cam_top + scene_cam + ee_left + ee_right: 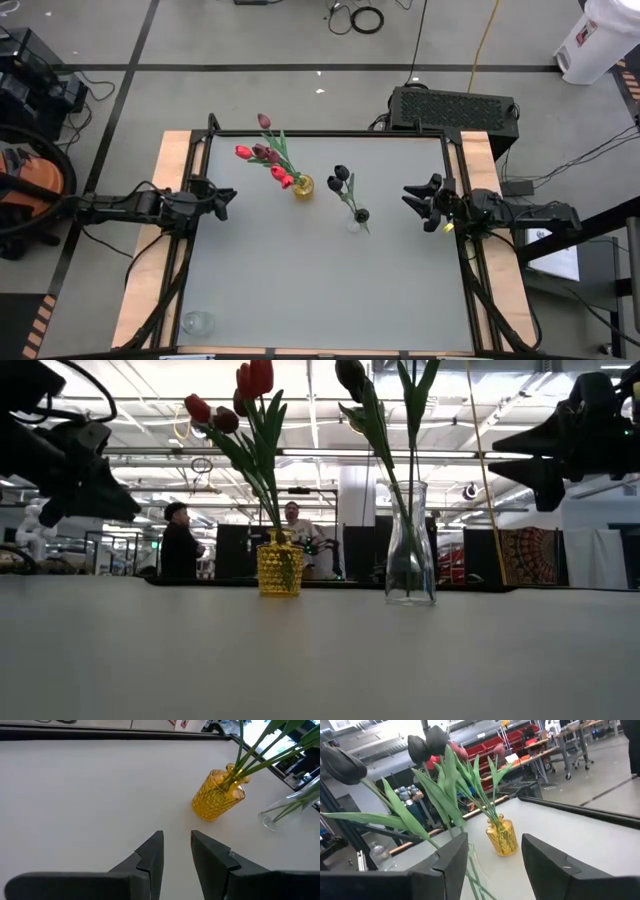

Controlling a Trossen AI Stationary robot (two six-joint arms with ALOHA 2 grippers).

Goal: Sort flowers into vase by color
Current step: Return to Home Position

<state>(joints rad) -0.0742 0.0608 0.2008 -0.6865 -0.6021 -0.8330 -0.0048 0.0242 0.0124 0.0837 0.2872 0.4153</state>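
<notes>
Grey table (320,290) top fills the high view. Just toward 11 o'clock from its middle stands the yellow vase (303,187), holding the red and pink flowers (262,155), whose heads lean toward 10 o'clock. At 4 o'clock from it, near but not touching, stands the transparent vase (355,220) with the black flowers (342,177) in it. The left gripper (228,200) hangs at the table's 9 o'clock edge and the right gripper (408,196) at its 3 o'clock edge. Both point inward and are well apart from the vases. A small clear glass (197,322) sits near the 7 o'clock corner.

From the low view both vases stand upright on the table, the yellow one at 9 o'clock of the transparent one, with stems rising out of the frame at 12 o'clock. The grippers show as dark shapes at either side, raised above the table top. Two people (180,540) stand in the room behind.

The left wrist view shows that gripper's fingers (150,857) apart by a narrow gap over bare table, with both vases ahead of them.

The right wrist view shows its fingers (451,857) spread wider. The green stems and leaves of the black flowers are close ahead, and the yellow vase is farther off.
</notes>
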